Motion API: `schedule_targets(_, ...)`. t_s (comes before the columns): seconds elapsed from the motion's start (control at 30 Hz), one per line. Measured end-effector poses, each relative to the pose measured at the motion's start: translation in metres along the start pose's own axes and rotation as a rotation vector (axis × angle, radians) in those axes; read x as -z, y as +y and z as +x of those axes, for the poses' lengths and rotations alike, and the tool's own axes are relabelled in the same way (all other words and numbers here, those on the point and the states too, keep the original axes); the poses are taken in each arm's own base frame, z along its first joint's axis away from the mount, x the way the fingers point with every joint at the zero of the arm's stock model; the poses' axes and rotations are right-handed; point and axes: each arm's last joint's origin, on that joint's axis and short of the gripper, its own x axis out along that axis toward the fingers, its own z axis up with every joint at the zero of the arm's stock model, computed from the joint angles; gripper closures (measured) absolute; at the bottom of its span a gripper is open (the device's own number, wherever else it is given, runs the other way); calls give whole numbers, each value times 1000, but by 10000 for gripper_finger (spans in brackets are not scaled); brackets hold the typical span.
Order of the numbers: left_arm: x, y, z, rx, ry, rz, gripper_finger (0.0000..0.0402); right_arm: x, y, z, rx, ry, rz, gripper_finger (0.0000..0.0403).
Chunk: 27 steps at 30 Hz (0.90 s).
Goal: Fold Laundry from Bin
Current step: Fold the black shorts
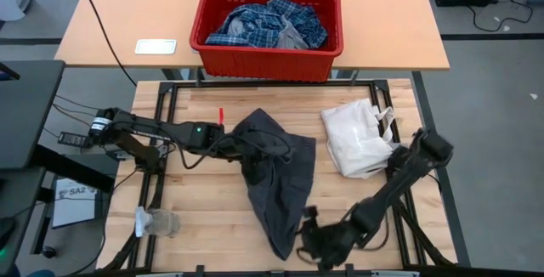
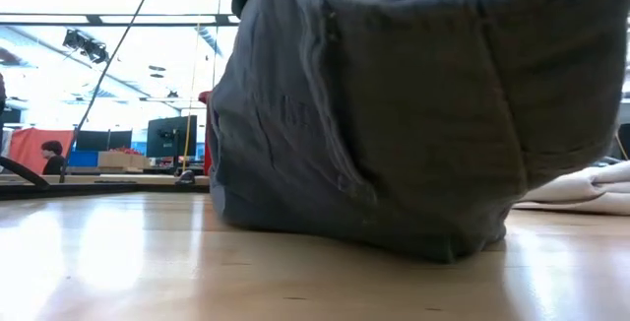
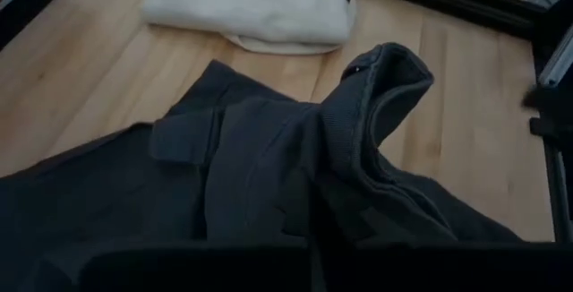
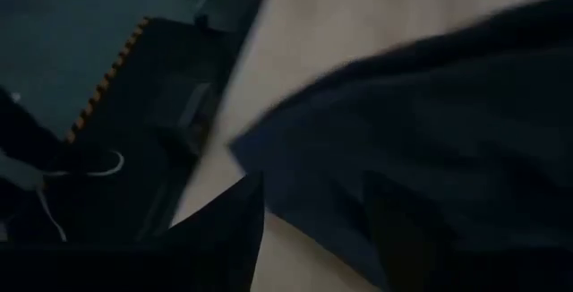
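My left end effector [image 1: 240, 141] is clamped tight on a bunched fold of the dark grey garment [image 1: 276, 179], holding that upper part off the counter [image 1: 204, 200] so the cloth stands up in a hump near the counter's middle. The rest of the garment hangs down toward the near edge. My right end effector [image 1: 308, 236] is moving quickly above the counter by the near edge, at the garment's bottom corner. Its fingers are parted and I see no cloth pinched between them, so I judge it has no grip there right now.

The red bin [image 1: 268, 56] stands on the second counter beyond the far edge of mine, and the blue-and-white plaid shirt [image 1: 259, 24] lies heaped in it with a grey piece tucked beside it. A white fabric bag [image 1: 357, 139] rests near my counter's right edge, apart from the dark garment.

As I read it, the job is early. One piece is out of the bin and being spread, but it is crumpled and unfolded, with no neat stack anywhere. Flattening this piece, folding it, and then fetching the plaid shirt and the rest all remain.
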Motion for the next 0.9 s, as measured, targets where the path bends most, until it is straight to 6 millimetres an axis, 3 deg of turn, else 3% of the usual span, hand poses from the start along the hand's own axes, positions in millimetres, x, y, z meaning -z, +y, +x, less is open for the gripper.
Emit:
schedule_targets(0.27, 3, 1, 0, 7, 42, -8, 397, 27, 21, 48, -7, -9, -61, 189)
schedule_targets(0.57, 3, 1, 0, 7, 40, -21, 396, 44, 24, 76, 143, -46, -205, 198)
schedule_targets(0.67, 2, 0, 0, 28, 42, -26, 396, 41, 18, 76, 195, -62, -167, 241)
schedule_targets(0.8, 3, -2, 0, 76, 61, -3, 396, 22, 2, 64, 170, -91, 27, 369)
schedule_targets(0.9, 4, -5, -1, 119, 68, 12, 396, 7, -13, 49, 147, -93, 187, 387)
